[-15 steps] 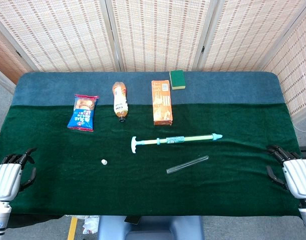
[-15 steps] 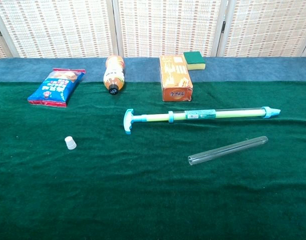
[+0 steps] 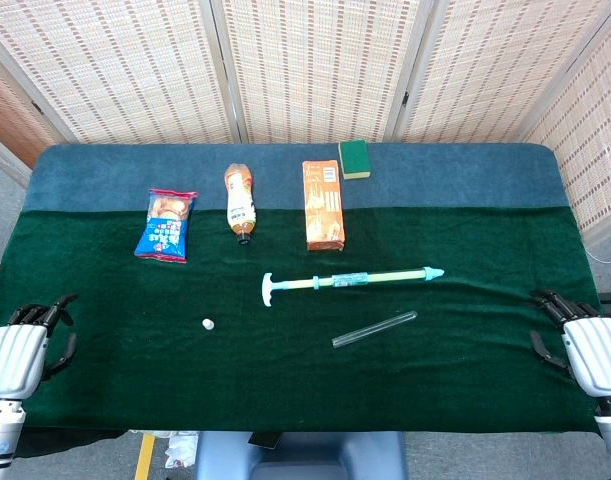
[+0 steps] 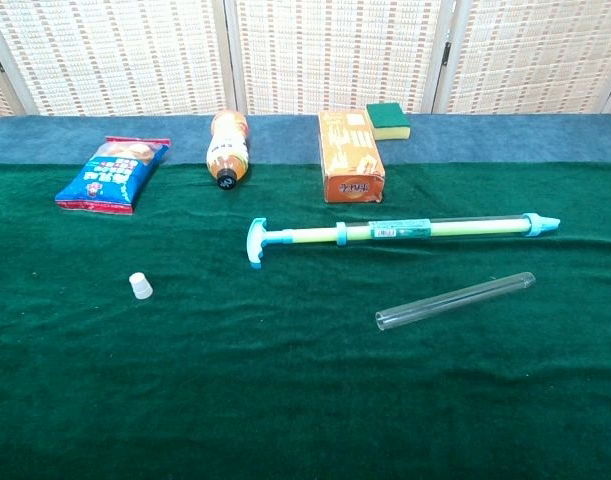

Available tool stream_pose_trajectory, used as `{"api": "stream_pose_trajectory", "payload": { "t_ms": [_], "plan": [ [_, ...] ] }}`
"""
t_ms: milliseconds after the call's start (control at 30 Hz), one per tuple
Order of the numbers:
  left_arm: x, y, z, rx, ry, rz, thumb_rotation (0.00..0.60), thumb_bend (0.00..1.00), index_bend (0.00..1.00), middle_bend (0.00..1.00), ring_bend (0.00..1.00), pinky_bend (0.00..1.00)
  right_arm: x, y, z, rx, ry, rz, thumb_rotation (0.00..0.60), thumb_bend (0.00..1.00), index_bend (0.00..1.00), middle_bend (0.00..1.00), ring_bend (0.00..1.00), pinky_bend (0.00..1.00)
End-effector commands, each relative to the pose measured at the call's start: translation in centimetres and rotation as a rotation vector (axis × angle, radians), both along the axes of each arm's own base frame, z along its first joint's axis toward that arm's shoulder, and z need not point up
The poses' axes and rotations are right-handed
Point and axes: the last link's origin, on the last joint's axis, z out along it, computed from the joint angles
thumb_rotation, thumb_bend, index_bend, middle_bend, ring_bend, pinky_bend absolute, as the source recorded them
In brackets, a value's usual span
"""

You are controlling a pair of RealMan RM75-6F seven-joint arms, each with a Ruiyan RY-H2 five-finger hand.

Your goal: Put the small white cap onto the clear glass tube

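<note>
Toward the desk's [image 3: 105, 400] left, the small white cap [image 3: 208, 324] is lain nearer the empty, spread-fingered left hand [image 3: 20, 350], while the clear glass tube [image 3: 375, 329], angled up to the right, is nearer the equally empty, loosely spread right hand [image 3: 575, 335].

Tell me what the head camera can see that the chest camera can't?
Only the head view shows the two hands: the left hand at the table's left edge and the right hand at its right edge, both holding nothing with fingers apart. It also shows the floor below the table's near edge.

The chest view shows nothing extra, but it shows things closer, so the cap looks clearer, standing upright.

Both show the tube, the long pump, the snack bag, the bottle, the orange box, the sponge and the green cloth.
</note>
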Motion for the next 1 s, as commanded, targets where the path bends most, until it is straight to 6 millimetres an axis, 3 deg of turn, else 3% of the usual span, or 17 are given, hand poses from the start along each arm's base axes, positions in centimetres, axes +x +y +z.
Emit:
{"api": "stream_pose_trajectory", "payload": {
  "t_ms": [33, 267, 433, 733, 1000],
  "plan": [
    [0.3, 0.4, -0.1, -0.01, 0.002, -0.021, 0.6, 0.54, 0.22, 0.49, 0.41, 0.3, 0.0, 0.0, 0.0, 0.001, 0.001, -0.001, 0.6, 0.51, 0.31, 0.29, 0.41, 0.4],
    [1.8, 3.5, -1.8, -0.145, 0.015, -0.131, 0.6, 0.55, 0.26, 0.71, 0.62, 0.57, 0.3, -0.4, -0.1, 0.006, 0.007, 0.001, 0.6, 0.51, 0.31, 0.29, 0.41, 0.4],
    [3.0, 5.7, -4.2, -0.298, 0.083, -0.184, 0.6, 0.64, 0.27, 0.84, 0.78, 0.72, 0.5, -0.6, -0.4, 0.019, 0.011, -0.002, 0.6, 0.51, 0.31, 0.3, 0.41, 0.4],
    [4.2, 7.2, -9.6, -0.511, 0.236, -0.195, 0.6, 0.78, 0.26, 0.94, 0.87, 0.77, 0.4, -0.8, -0.6, 0.031, 0.016, -0.014, 0.6, 0.51, 0.31, 0.31, 0.42, 0.42],
    [4.5, 7.6, -11.7, -0.549, 0.263, -0.183, 0.6, 0.78, 0.22, 0.94, 0.86, 0.77, 0.1, -0.8, -0.5, 0.029, 0.014, -0.023, 0.6, 0.51, 0.31, 0.31, 0.42, 0.42]
  ]
}}
